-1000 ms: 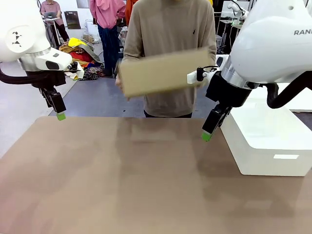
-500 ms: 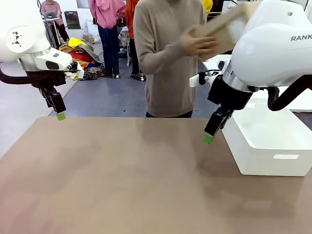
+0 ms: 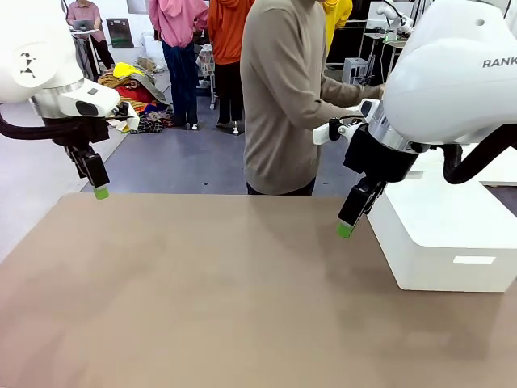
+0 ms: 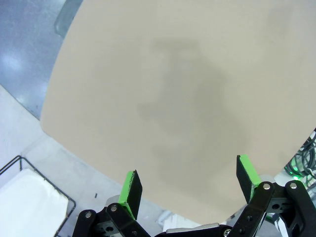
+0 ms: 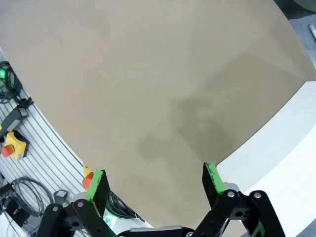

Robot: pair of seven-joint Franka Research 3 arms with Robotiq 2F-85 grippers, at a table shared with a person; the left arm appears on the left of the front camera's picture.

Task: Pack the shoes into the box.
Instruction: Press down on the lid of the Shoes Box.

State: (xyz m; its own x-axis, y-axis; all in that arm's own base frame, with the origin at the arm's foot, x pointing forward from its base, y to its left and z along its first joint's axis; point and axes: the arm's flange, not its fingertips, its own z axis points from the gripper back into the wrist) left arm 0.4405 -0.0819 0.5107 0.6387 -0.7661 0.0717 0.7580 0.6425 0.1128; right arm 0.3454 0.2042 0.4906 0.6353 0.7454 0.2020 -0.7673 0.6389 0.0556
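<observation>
Front view: the brown worktop [image 3: 202,299] lies bare between the arms. The left end effector [image 3: 98,187] hangs above its far left corner, the right end effector [image 3: 347,222] above the far right part, just beside a large white box [image 3: 444,242] that stands at the right edge; from this angle I cannot tell what it holds. A person in a beige sweater [image 3: 283,97] stands at the far side, turned toward the right. I cannot tell where the shoes and the tan shoebox are.

Left wrist view: the left end effector [image 4: 190,182] is open, its green pads [image 4: 131,190] wide apart, nothing between them, with bare worktop below.

Right wrist view: the right end effector [image 5: 155,185] is open and empty, over the worktop beside the white box's side [image 5: 281,153].
</observation>
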